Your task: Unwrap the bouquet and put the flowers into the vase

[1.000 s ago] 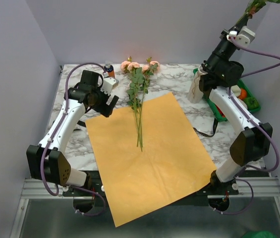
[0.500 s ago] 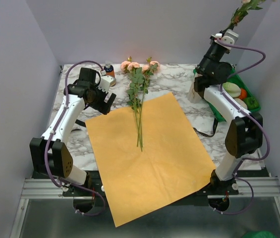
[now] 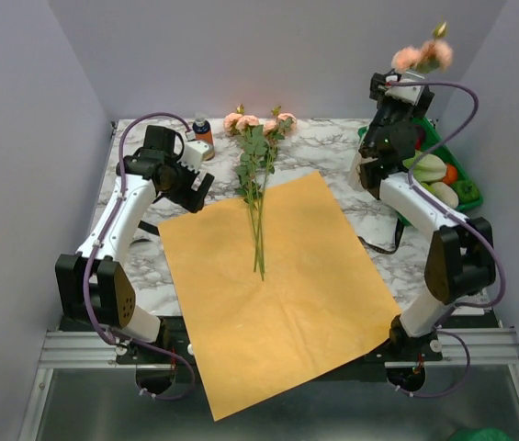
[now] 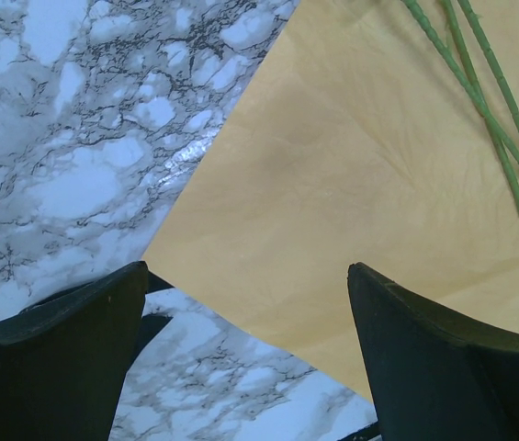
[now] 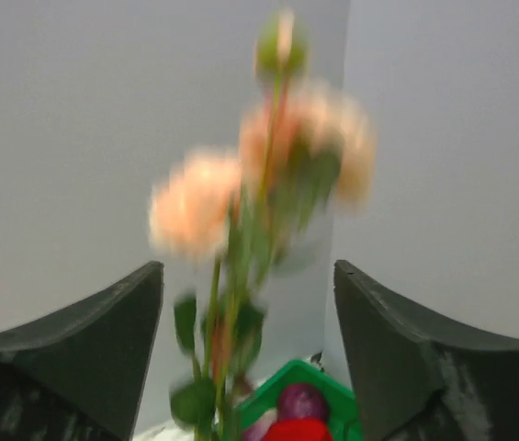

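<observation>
Holds nothing with the left gripper [image 4: 245, 276]: fingers spread wide, up above the far left corner of the orange paper [image 3: 277, 285] on the marble table [image 3: 332, 138]. Reaches up high at the far right with the right gripper [image 5: 248, 266], fingers far apart as well. Between them, a blurry stem of pink roses [image 5: 268, 156], with room on both sides. Hard to tell where its bottom end goes. Down by that arm, a bit of the cream vase [image 3: 361, 173], next to a green basket [image 3: 472, 197]. Across the far edge of the paper, more flowers [image 3: 257, 175], heads lying near an orange bottle [image 3: 204, 130].
</observation>
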